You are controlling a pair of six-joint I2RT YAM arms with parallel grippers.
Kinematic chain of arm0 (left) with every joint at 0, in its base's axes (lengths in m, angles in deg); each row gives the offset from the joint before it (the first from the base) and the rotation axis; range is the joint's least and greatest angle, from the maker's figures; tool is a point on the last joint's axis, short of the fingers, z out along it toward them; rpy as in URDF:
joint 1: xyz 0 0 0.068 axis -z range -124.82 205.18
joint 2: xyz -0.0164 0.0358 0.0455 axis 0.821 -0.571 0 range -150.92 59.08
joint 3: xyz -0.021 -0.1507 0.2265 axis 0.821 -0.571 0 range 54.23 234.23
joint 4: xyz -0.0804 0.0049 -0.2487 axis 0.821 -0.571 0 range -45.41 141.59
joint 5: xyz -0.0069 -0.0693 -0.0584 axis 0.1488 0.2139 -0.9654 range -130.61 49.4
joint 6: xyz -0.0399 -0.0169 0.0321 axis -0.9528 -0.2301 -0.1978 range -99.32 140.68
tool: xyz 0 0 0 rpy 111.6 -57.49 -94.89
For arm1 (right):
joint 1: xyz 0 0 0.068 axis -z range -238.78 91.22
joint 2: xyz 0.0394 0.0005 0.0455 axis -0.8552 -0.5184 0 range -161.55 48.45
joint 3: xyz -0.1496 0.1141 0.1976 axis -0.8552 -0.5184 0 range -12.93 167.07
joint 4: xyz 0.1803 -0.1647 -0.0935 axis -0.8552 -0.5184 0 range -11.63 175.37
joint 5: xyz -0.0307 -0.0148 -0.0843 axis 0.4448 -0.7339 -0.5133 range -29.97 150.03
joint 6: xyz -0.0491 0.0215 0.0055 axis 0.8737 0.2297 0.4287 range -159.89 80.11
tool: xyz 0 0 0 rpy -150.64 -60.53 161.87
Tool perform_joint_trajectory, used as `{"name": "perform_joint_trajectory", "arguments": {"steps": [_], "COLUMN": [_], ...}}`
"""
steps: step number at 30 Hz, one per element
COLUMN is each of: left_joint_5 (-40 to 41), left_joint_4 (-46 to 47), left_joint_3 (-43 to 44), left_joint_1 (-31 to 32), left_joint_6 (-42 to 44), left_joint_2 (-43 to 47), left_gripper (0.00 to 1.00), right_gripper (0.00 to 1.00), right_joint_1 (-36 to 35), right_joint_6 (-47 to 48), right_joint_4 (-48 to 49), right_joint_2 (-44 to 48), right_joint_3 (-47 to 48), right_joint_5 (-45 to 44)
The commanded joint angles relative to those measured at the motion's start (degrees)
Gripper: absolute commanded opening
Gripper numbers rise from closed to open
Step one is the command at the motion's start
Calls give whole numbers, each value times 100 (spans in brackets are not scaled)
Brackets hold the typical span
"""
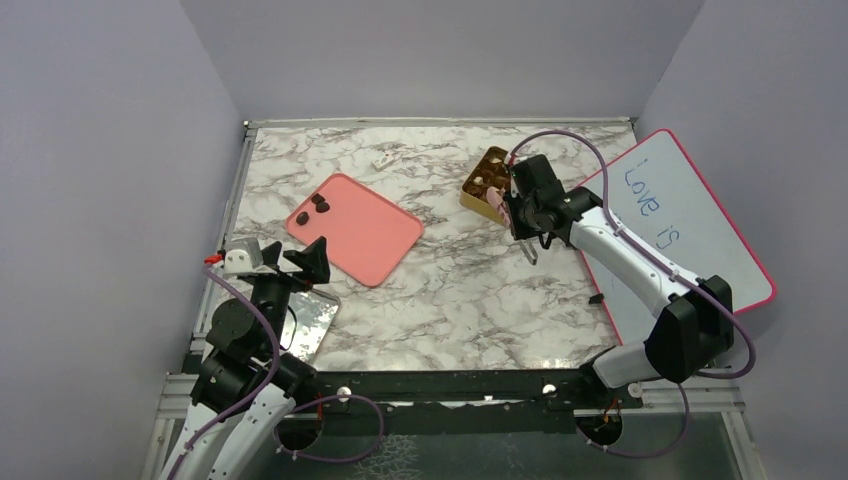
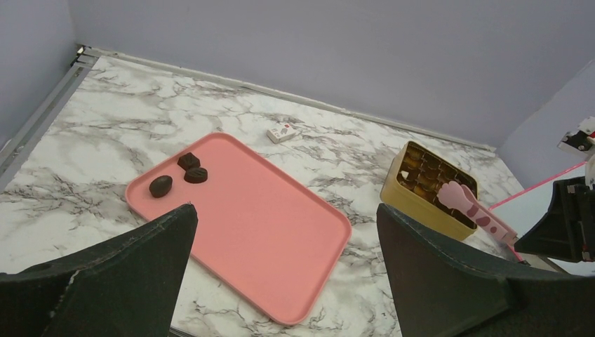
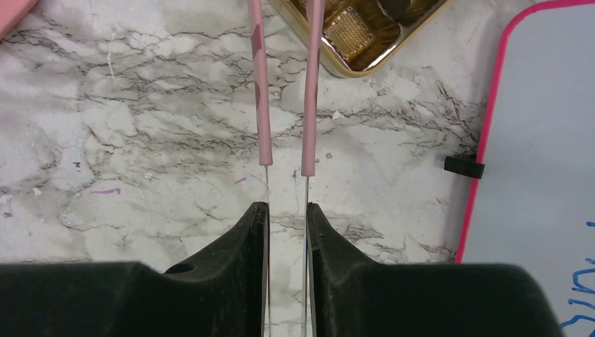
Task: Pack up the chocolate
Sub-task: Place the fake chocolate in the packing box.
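Note:
Three dark brown pieces of chocolate (image 2: 161, 186) lie at the far left corner of the pink tray (image 2: 266, 232), also seen as chocolate (image 1: 318, 205) from above. The square gold box (image 2: 421, 189) with gridded compartments holds several pieces. My right gripper (image 3: 287, 210) is shut on the metal stem of the pink tweezers (image 3: 263, 91). The tweezers' paw-shaped tips (image 2: 456, 193) reach over the box; whether they hold a piece is hidden. My left gripper (image 2: 284, 210) stands wide open with nothing between its fingers, at the tray's near left edge.
A whiteboard (image 1: 690, 215) with a pink rim and blue writing lies at the right, a black clip (image 3: 464, 166) at its edge. A small white wrapped item (image 2: 282, 133) sits near the back wall. A shiny metal sheet (image 1: 312, 322) lies beside the left arm.

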Motion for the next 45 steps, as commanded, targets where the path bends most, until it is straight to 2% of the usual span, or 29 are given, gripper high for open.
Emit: {"name": "perform_joint_trajectory", "arguments": {"steps": [1, 29, 45], "left_joint_5": [-120, -123, -107], "left_joint_4": [110, 123, 130], "left_joint_3": [18, 12, 16], "left_joint_1": [-24, -22, -25], "left_joint_6": [20, 8, 20], "left_joint_2": [-35, -54, -122], "left_gripper": [99, 99, 99], "right_gripper": [24, 38, 38], "right_joint_1": [155, 301, 298], "right_joint_6": [-71, -80, -30], "right_joint_4": [14, 77, 16], "right_joint_2": [21, 83, 315], "right_joint_3": [-82, -171, -11], "right_joint_5": [-235, -234, 56]}}
